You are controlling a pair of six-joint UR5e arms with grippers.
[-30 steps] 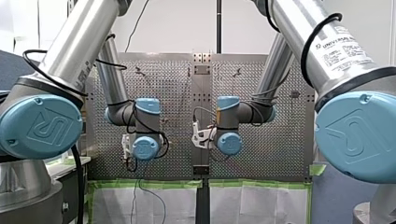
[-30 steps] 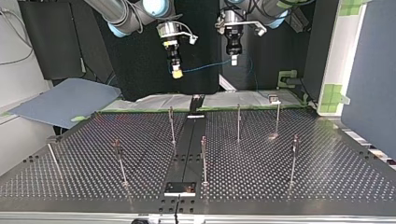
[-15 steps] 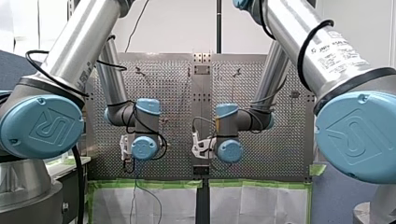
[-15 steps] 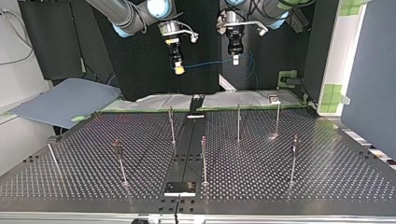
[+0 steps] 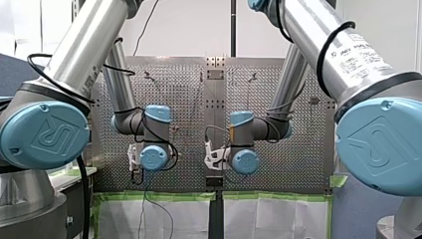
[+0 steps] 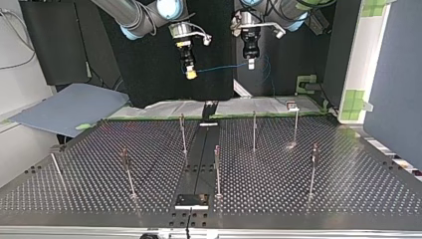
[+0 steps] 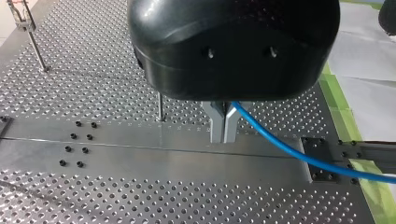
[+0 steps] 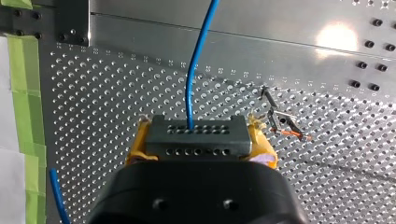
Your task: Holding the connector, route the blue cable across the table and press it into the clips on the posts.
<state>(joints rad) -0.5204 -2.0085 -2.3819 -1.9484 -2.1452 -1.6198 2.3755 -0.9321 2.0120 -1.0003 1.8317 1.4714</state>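
Held above the table's far edge, upper middle of the top view: right gripper [image 6: 189, 73], entering left of centre, its yellow pads [image 8: 138, 145] clamped on a dark grey connector [image 8: 196, 140] with rows of small holes. Blue cable [image 6: 219, 67]: leaves the connector's face ahead of that gripper and runs as a nearly level span through the air to the left gripper [image 6: 251, 62], just right of centre. Left gripper, wrist view: black body, metal fingers [image 7: 215, 123] pressed together on the cable, which comes out beside them and trails away over the plain centre plate [image 7: 140, 158]. Perforated table [image 6: 318, 204]: fills the lower half of the top view. Posts [image 6: 183, 134]: seven thin upright rods spread across the table, all well apart from the cable. Green tape [image 6: 164, 117]: lines the table's far edge. Front view: both wrists hang side by side at mid-frame, the grippers themselves hidden.
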